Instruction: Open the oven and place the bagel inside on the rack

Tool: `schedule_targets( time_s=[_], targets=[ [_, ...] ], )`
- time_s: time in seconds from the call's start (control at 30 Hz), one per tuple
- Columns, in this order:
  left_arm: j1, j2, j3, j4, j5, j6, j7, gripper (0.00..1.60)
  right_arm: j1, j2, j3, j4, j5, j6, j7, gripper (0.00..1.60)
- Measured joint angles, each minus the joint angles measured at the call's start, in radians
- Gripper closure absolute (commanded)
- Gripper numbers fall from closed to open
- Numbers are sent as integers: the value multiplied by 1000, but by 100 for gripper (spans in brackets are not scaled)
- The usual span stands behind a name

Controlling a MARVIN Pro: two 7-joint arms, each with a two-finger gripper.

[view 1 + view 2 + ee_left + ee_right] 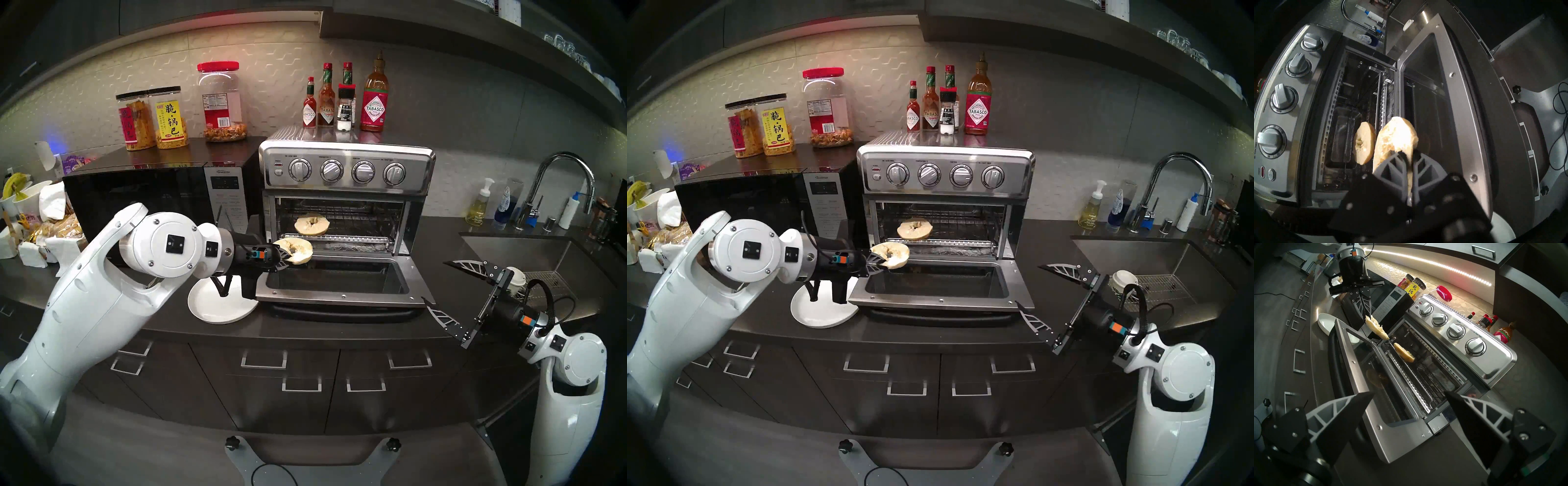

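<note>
Countertop oven [346,169] (door down): two bagel halves, one on rack [356,222], one [294,250] pinched by left gripper [284,259]; right gripper [437,285] gapes.

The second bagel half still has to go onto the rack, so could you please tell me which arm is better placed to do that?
Left. Its hand is shut on the second bagel half just outside the open oven, near the rack. The right hand is open, empty, off to the door's far side.
</note>
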Motion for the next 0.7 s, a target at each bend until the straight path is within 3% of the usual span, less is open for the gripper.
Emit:
schedule_targets(
  time_s=[0.7],
  targets=[
    [-186,-213,170,162,147,19,-96,160,0,0,0,0,0,0,0,0]
  ],
)
